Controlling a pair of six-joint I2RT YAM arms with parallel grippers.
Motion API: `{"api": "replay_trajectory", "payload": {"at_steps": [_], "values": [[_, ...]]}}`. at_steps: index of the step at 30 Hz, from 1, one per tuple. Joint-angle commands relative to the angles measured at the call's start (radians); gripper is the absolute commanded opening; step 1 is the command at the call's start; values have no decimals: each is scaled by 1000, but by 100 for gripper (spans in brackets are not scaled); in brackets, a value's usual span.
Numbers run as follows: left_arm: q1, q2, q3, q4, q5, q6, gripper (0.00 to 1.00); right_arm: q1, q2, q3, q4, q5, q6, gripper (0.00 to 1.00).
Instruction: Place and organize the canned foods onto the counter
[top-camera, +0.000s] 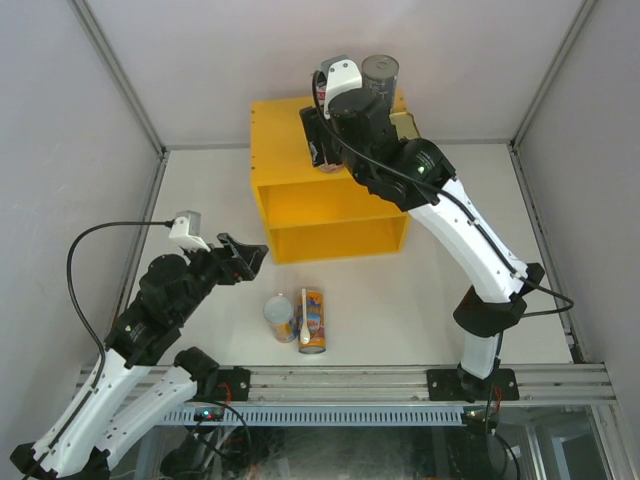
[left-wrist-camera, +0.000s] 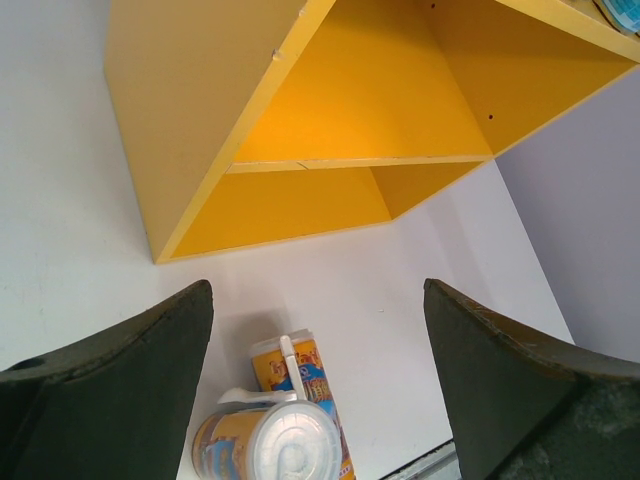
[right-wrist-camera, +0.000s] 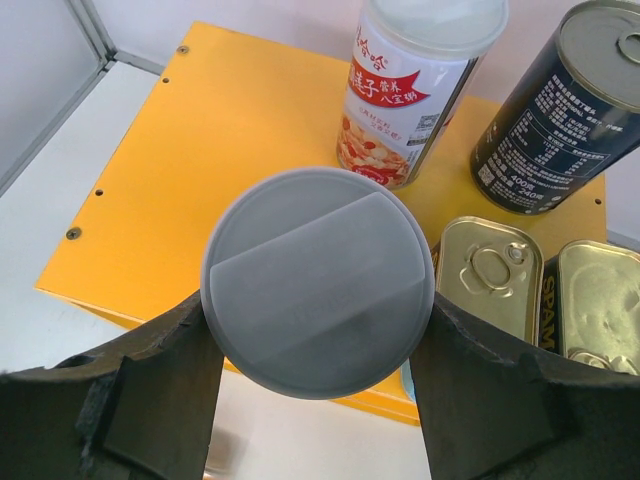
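Observation:
My right gripper (right-wrist-camera: 318, 325) is shut on a can with a grey plastic lid (right-wrist-camera: 318, 282), held upright over the front part of the yellow counter's top (right-wrist-camera: 220, 170). I cannot tell whether the can touches the top. On that top stand a white-red can (right-wrist-camera: 415, 85) and a dark grey can (right-wrist-camera: 560, 110), with two gold-lidded tins (right-wrist-camera: 490, 275) (right-wrist-camera: 600, 305) lying in front of them. My left gripper (left-wrist-camera: 318, 300) hangs open above two orange-blue cans on the table: one standing (top-camera: 281, 317), the other lying with a white spoon on it (top-camera: 313, 322).
The counter (top-camera: 330, 210) has two open front compartments facing the arms. The right arm (top-camera: 460, 230) reaches diagonally across the table's right half. A metal rail (top-camera: 350, 380) runs along the near edge. White walls enclose the table on three sides.

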Motion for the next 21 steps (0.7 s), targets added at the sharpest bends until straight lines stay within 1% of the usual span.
{"api": "replay_trajectory", "payload": {"at_steps": [1,11,21], "values": [[6,-12,58,31,19,26,89,-17,-9,94,89,-8,20,0],[6,-11,51,43,28,22,89,-50,12,105,67,-27,31,0],[6,-4,43,53,37,27,90,-78,39,105,39,-78,60,0]]}}
